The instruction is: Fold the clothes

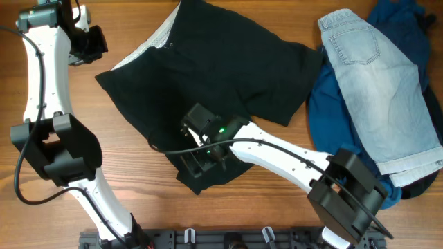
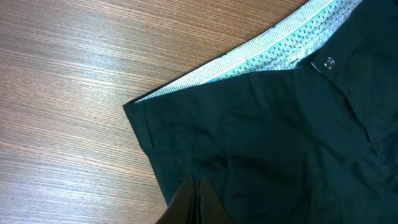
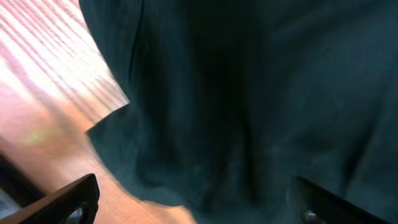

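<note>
Black shorts (image 1: pixel 208 66) spread flat on the surface (image 1: pixel 124 173), centre toward far edge, pale waistband lining showing at their left end. Right tool (image 1: pixel 201 160) over the shorts' near hem, fingers wide apart, fabric between them. Left tool (image 1: pixel 86 43) near far-left corner, fingers closed together, holding nothing. Denim shorts (image 1: pixel 381 83) lie on blue garment (image 1: pixel 329 111) at right edge.

Overhead looks down; both wrist views closely face the black shorts (image 1: pixel 228 69).
</note>
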Motion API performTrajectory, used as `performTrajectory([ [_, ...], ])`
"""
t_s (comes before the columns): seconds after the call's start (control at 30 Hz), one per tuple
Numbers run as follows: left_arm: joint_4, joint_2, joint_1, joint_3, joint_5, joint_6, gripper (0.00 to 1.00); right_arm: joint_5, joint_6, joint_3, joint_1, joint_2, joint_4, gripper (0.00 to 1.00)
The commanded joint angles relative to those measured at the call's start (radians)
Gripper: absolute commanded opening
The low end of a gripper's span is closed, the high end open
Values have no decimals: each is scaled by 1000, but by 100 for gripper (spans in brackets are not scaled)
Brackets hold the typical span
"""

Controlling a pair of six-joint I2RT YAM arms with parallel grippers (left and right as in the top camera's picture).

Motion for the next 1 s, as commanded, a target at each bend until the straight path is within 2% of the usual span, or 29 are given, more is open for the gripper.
performTrajectory([
  [0.0, 3, -23, 12, 2, 18, -13, 4, 111, -168, 8, 4, 15, 50, 95],
  [0.1, 2, -23, 17, 2, 18, -13, 4, 112, -212, 8, 22, 50, 89, 90],
  [0.3, 3, -23, 23, 2, 15, -13, 4, 187, -259, 20, 119, 100, 108, 89],
  [0.4, 3, -23, 25, 2, 14, -13, 4, 177, -259, 21, 119, 102, 114, 77],
  [0.43, 3, -23, 25, 2, 14, -13, 4, 178, -259, 21, 121, 102, 113, 64],
  [0.47, 3, -23, 25, 2, 14, -13, 4, 179, -259, 21, 121, 102, 113, 43],
  [0.5, 3, -23, 25, 2, 14, -13, 4, 179, -259, 21, 121, 102, 114, 18],
  [0.53, 3, -23, 25, 2, 14, -13, 4, 179, -254, 21, 121, 102, 114, 4],
  [0.63, 2, -23, 29, 2, 14, -13, 4, 192, -182, 58, 107, 101, 67, 4],
  [0.73, -5, -23, 29, 2, 15, -13, 4, 144, -126, 128, 53, 73, -69, 4],
  [0.83, -27, -23, 26, 2, 17, -13, 4, -7, -95, 137, -98, -19, -215, 4],
  [0.97, -58, -23, -6, 1, 41, -1, 4, -45, -132, 136, -249, -52, -344, 4],
])
